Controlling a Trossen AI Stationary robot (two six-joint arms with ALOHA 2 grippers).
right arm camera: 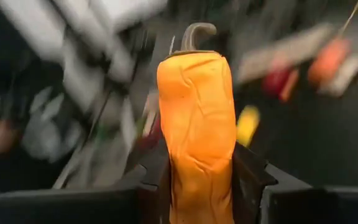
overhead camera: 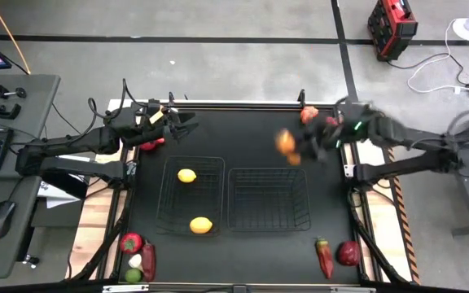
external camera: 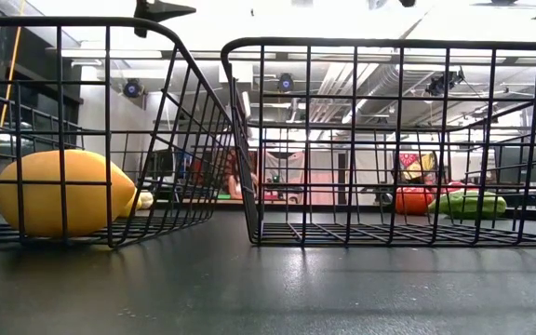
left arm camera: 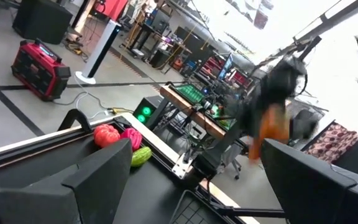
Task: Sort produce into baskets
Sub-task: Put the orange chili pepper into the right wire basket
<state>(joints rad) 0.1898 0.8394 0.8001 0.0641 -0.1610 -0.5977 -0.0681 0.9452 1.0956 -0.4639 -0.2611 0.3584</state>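
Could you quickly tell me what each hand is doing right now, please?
Left hand: open, holding nothing.
Right hand: closed on an orange pepper.

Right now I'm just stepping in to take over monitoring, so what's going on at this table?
The right gripper holds an orange pepper, its jaws shut on it, above the table behind the right basket, which looks empty. The left basket already holds two lemons. The left gripper hangs over the table's far left, jaws open and empty. More produce lies at the table's corners.
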